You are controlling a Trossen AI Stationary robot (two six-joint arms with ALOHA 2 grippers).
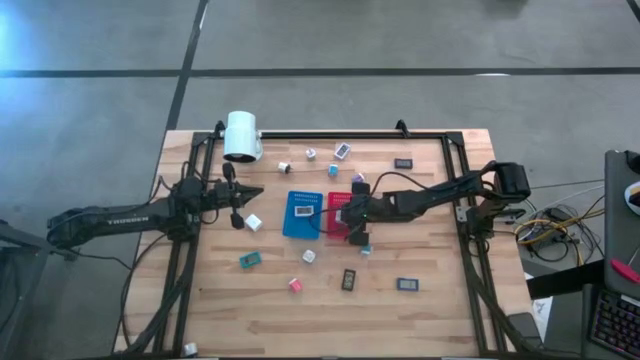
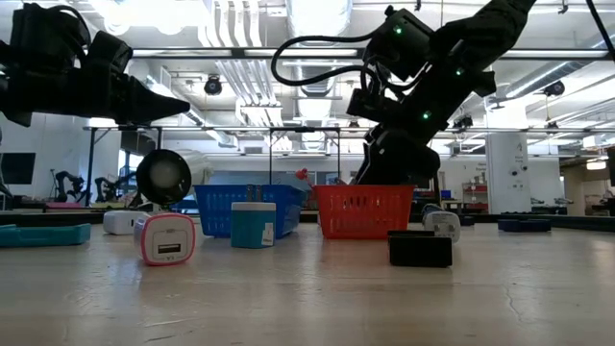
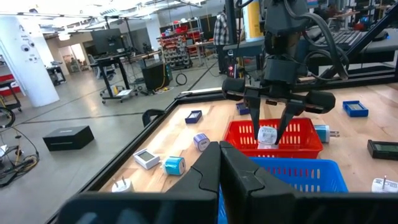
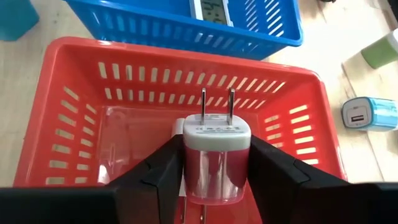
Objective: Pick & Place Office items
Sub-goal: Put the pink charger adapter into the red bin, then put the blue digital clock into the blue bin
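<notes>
the right end effector (image 4: 214, 177) is pinching a pink plug cube (image 4: 216, 158), prongs up, directly over the red tray (image 4: 81, 74), likely so it drops inside. the blue tray (image 1: 300, 215) is sitting just off it at its 9 o'clock. the left end effector (image 1: 250, 192), pressed together and empty, is waiting near the bench's (image 1: 450, 300) 9 o'clock edge. other cubes are lying scattered on the wooden bench; a workshop is showing behind.

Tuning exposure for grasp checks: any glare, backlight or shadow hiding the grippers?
Low view: ceiling lights backlight both arms, so the left gripper and right gripper show only as dark silhouettes. High view: glare on the floor at the left edge; the table is evenly lit. Right wrist view: even light, the charger gripped over the red tray shows plainly.
</notes>
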